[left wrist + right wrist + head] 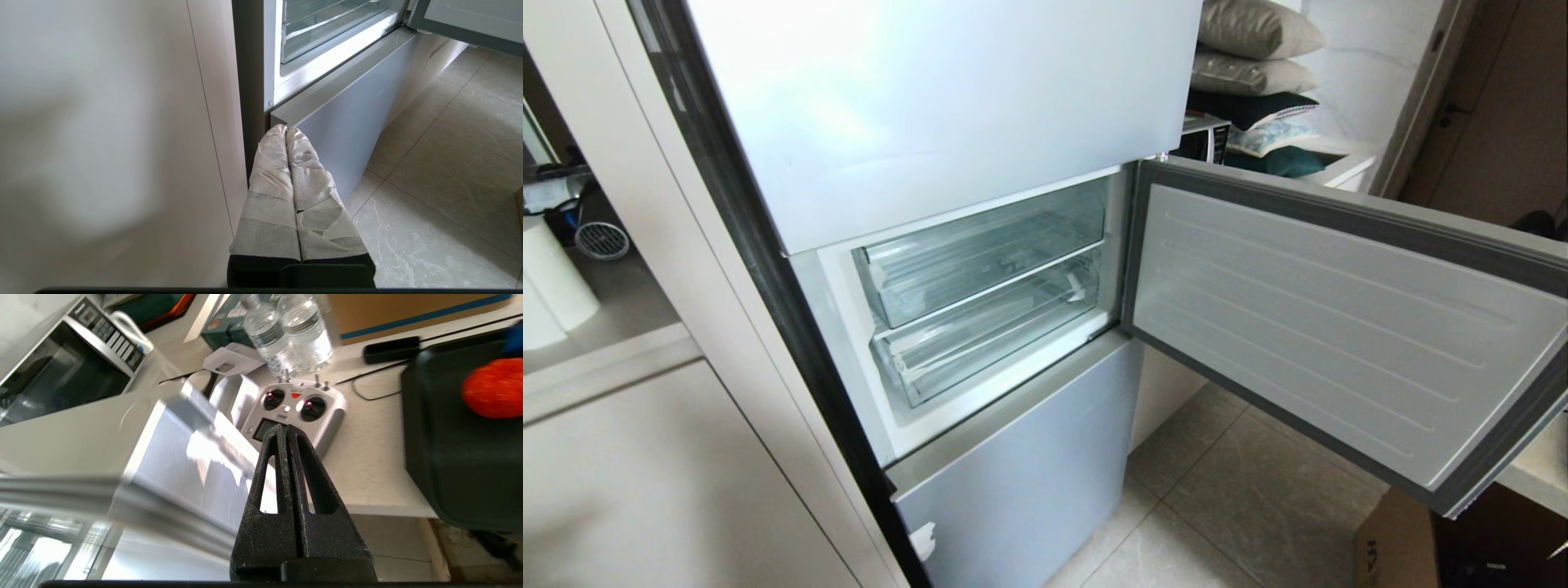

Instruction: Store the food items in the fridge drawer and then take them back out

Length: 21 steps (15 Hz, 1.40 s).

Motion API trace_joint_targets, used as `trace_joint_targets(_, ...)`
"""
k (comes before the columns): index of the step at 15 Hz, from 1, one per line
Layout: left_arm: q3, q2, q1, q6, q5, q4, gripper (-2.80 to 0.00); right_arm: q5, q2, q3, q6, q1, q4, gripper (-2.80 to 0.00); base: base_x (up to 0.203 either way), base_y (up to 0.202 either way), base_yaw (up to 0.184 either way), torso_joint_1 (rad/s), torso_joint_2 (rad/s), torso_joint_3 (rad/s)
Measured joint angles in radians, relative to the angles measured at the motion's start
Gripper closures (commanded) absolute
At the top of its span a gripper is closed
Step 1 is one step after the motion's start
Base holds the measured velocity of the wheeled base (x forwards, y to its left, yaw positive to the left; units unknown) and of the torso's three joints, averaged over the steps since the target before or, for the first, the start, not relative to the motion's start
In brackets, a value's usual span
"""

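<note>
The fridge's middle door (1339, 327) stands swung open to the right. Behind it are two stacked clear drawers, both pushed in; the fridge drawer (988, 347) is the lower one, and part of it also shows in the left wrist view (322, 32). One food item, an orange-red bumpy fruit (494, 388), lies on a black tray (441, 465) on a counter. My right gripper (284, 428) is shut and empty, above the counter edge, left of the tray. My left gripper (286, 130), tape-wrapped, hangs shut and empty low by the fridge's bottom door. Only its tip shows in the head view.
On the counter lie a white remote controller (294, 406), water bottles (290, 335), a microwave (61, 371) and a cable. The open door's edge (171, 457) juts between the gripper and the fridge. A cardboard box (1396, 547) sits on the tiled floor; a pale cabinet (645, 474) stands left.
</note>
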Motion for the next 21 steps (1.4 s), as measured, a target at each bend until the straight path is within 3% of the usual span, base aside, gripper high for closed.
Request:
trace_joint_targets(4, 0.000, 0.000, 0.000, 0.000, 0.000, 0.000, 0.00, 0.004, 0.111, -0.085, 0.016, 0.057, -0.004, 0.00, 0.000, 0.000, 0.000, 0.000, 0.00, 0.000)
trace_joint_targets(9, 0.001, 0.000, 0.000, 0.000, 0.000, 0.000, 0.00, 0.007, 0.181, -0.138, 0.016, 0.068, -0.002, 0.00, 0.000, 0.000, 0.000, 0.000, 0.00, 0.000)
trace_joint_targets(12, 0.000, 0.000, 0.000, 0.000, 0.000, 0.000, 0.00, 0.062, 0.208, -0.157, 0.016, 0.067, 0.001, 0.00, 0.000, 0.000, 0.000, 0.000, 0.00, 0.000)
trace_joint_targets(16, 0.000, 0.000, 0.000, 0.000, 0.000, 0.000, 0.00, 0.155, 0.184, -0.114, 0.016, 0.066, 0.015, 0.00, 0.000, 0.000, 0.000, 0.000, 0.00, 0.000)
trace_joint_targets(21, 0.000, 0.000, 0.000, 0.000, 0.000, 0.000, 0.00, 0.185, 0.103, -0.022, 0.018, 0.066, 0.011, 0.00, 0.000, 0.000, 0.000, 0.000, 0.00, 0.000)
